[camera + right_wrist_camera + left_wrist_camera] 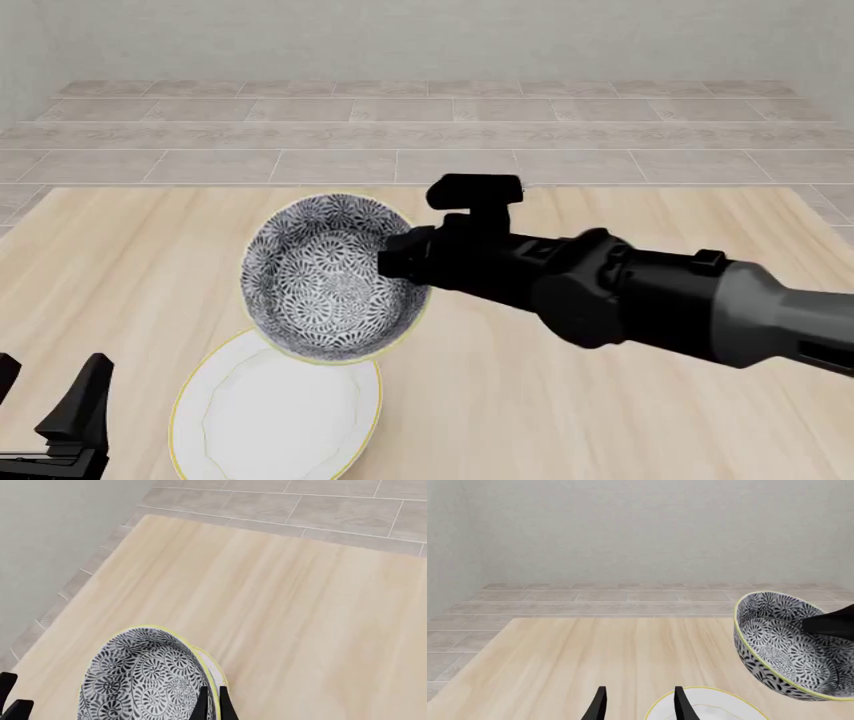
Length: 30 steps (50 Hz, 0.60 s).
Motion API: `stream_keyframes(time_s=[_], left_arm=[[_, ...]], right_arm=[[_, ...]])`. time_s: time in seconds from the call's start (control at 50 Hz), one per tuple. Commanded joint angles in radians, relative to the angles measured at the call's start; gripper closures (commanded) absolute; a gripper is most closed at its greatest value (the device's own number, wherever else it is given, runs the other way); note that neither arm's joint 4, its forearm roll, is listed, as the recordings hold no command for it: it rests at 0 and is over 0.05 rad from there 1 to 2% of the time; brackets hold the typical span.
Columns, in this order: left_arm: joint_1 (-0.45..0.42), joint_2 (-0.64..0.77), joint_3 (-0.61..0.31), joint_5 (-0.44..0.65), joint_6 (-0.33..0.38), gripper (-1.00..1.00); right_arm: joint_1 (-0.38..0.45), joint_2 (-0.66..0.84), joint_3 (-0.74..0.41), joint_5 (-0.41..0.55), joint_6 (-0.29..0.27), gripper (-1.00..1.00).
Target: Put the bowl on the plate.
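Above the near-left part of the wooden table (641, 420), the right gripper (212, 702) holds the bowl (334, 280) by its rim, one finger inside and one outside, pinched narrow on the wall as the right wrist view shows. The bowl is clear of the table and tipped steeply, its patterned inside turned toward the front camera, so the pick-up and most of the carry look done. The plate (274, 415) lies flat on the table just below and toward the near side of the bowl; in the front view the bowl's lower edge overlaps the plate's far rim, but that view cannot tell me whether the two touch, and the left wrist view suggests the bowl hangs above and beside the plate with a gap between. What is left, as I judge it: bring the bowl over the middle of the plate, level it so its base faces down, lower it until it sits, and let go. The left gripper (639, 702) waits near the table's near-left corner, its fingers spread apart with nothing between them, one fingertip in line with the plate's edge, taking no part.
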Motion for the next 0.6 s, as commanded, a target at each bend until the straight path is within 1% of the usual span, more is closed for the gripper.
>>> stream_keyframes(time_s=[0.02,0.24,0.32,0.6], left_arm=[[0.0,0.0,0.0,0.0,0.0,-1.0],[0.0,0.0,0.0,0.0,0.0,-1.0],[0.0,0.0,0.0,0.0,0.0,-1.0],[0.0,0.0,0.0,0.0,0.0,-1.0]], right_arm=[[0.039,0.018,-0.034,0.015,0.03,1.0],[0.064,0.046,-0.053,0.02,0.041,1.0],[0.071,0.055,-0.064,0.025,0.036,1.0],[0.095,0.083,-0.063,0.019,0.048,1.0]])
